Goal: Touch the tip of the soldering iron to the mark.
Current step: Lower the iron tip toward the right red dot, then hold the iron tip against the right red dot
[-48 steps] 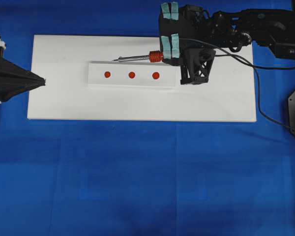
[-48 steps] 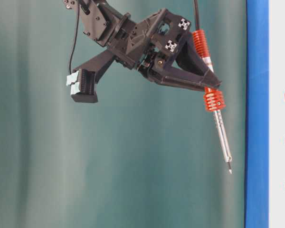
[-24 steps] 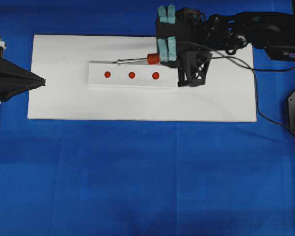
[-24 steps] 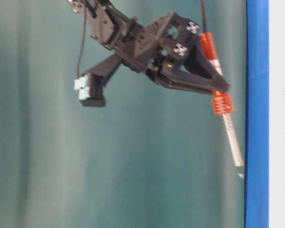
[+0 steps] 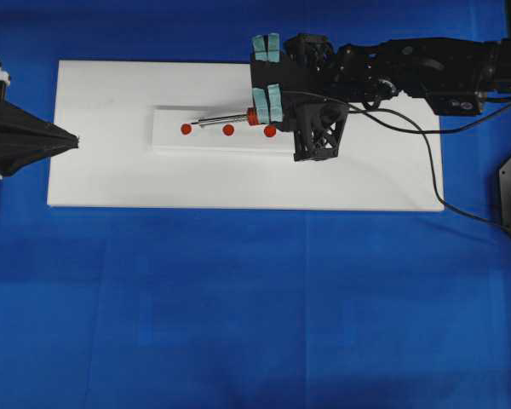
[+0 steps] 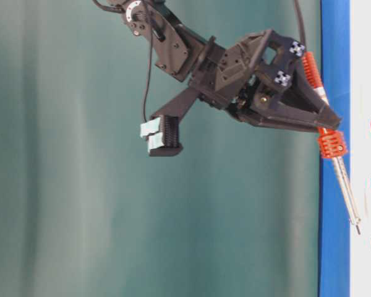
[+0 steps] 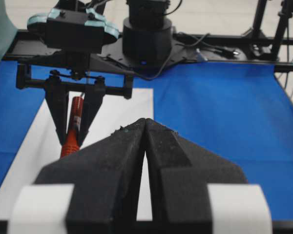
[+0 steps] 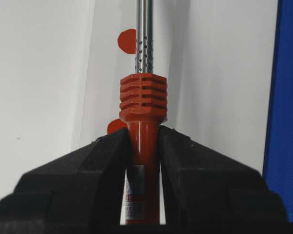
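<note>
Your right pincer [image 8: 142,141] is clamped on the orange-red handle of the slim pen-like soldering iron [image 5: 230,119], gripping just behind the ribbed orange collar. The thin silver shaft runs straight out ahead of the fingertips. Your left pincer [image 7: 145,146] has its black foam-faced fingers pressed together on nothing and sits well away from the work.

The iron hangs over the raised white strip [image 5: 170,141] on the flat white board [image 5: 102,94]. Three round red marks lie on the strip. The farthest red mark [image 5: 186,129] sits ahead of your pincer, the middle red mark [image 5: 228,130] beside the shaft, and the nearest red mark [image 5: 270,131] below the collar.

The main risk, as I judge it, is landing off target. The tip looks just short of the farthest mark, and the table-level view shows it close above the surface, though contact is not certain. If you descend without a small advance, you would touch bare white. Press too hard and the thin shaft may slip in the grip or skid the strip.

The long axis runs from the clamp out toward that farthest mark, sloping down, tip lowest.
</note>
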Tool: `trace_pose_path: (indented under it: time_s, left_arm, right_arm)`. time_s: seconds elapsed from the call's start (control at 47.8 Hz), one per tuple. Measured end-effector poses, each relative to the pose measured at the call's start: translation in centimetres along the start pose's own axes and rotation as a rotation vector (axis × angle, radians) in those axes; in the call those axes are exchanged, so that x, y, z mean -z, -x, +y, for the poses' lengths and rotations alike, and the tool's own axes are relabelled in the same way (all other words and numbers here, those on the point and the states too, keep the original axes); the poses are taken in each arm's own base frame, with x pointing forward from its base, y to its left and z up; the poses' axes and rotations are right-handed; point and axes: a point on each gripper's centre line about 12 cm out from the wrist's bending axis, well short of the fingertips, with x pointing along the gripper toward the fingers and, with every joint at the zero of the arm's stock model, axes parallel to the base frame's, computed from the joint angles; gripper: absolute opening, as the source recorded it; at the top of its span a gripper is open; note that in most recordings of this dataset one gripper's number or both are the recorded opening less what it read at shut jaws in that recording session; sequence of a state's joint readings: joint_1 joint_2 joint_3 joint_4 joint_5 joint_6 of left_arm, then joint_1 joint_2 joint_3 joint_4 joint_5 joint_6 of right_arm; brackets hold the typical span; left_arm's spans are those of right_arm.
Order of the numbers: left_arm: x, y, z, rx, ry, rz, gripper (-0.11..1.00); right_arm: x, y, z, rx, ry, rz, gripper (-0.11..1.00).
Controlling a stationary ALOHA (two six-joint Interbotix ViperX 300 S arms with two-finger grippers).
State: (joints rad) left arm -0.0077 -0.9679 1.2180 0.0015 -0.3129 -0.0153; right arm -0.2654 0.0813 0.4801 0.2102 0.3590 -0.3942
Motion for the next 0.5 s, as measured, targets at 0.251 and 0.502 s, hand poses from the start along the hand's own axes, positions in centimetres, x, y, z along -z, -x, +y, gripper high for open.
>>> trace_pose_path:
  time_s: [0.251, 0.502]
  left_arm:
    - [0.0, 0.0, 0.0, -0.002, 0.001, 0.000, 0.00]
    - [0.0, 0.0, 0.0, -0.002, -0.002, 0.000, 0.00]
  right_arm:
    - [0.5, -1.2, 0.0, 0.001, -0.004, 0.011, 0.06]
    - [0.6, -1.4, 0.2, -0.002, -0.001, 0.016, 0.06]
